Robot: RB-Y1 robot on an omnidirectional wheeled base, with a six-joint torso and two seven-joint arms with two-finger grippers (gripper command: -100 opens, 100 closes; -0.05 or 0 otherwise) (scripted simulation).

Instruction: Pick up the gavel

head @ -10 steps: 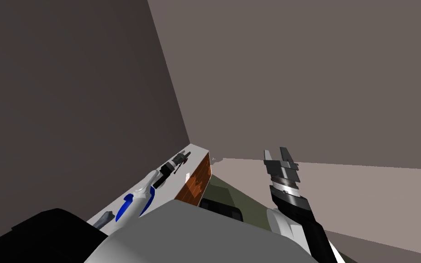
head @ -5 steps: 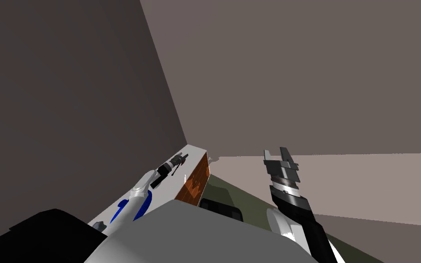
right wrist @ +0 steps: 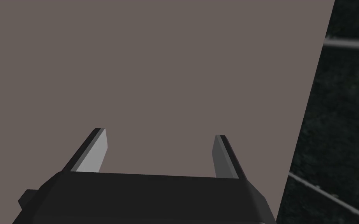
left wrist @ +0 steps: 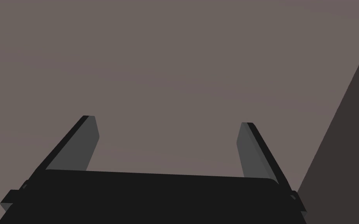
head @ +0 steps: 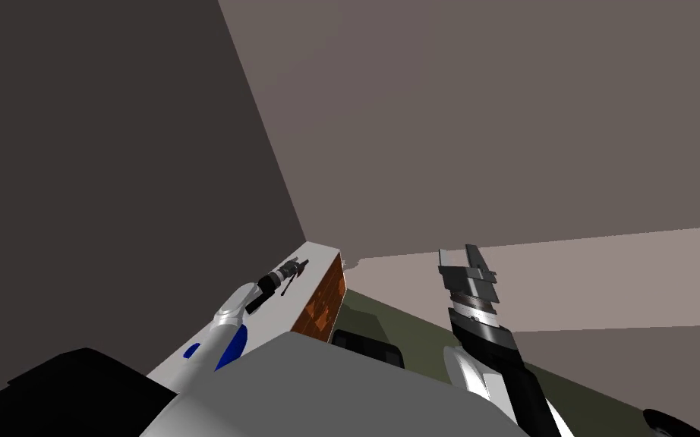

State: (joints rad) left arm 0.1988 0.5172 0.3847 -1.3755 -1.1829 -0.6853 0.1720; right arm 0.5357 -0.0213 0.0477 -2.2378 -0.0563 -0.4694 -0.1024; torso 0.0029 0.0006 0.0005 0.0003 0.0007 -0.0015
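White on top and faced in reddish-brown wood grain on its side, the tabletop (head: 318, 262) is set into the corner formed by two grey-brown walls. The left arm is extended along it so that the left claw (head: 295, 267) is carried low over the far end, close to the corner. Its fingers (left wrist: 85, 144) are spread wide with nothing between them, as is required ahead of a grasp. The gavel (head: 289, 287) is judged to be the thin dark object seen on the white surface just beside this claw, although it is too small for head and handle to be told apart. The left wrist camera is directed at the wall, so the claw is judged not yet to be aimed down at the object. The right claw (head: 461, 254) is held raised and well apart from the tabletop, its fingers likewise spread and empty, presumably to keep it out of the working arm's way.
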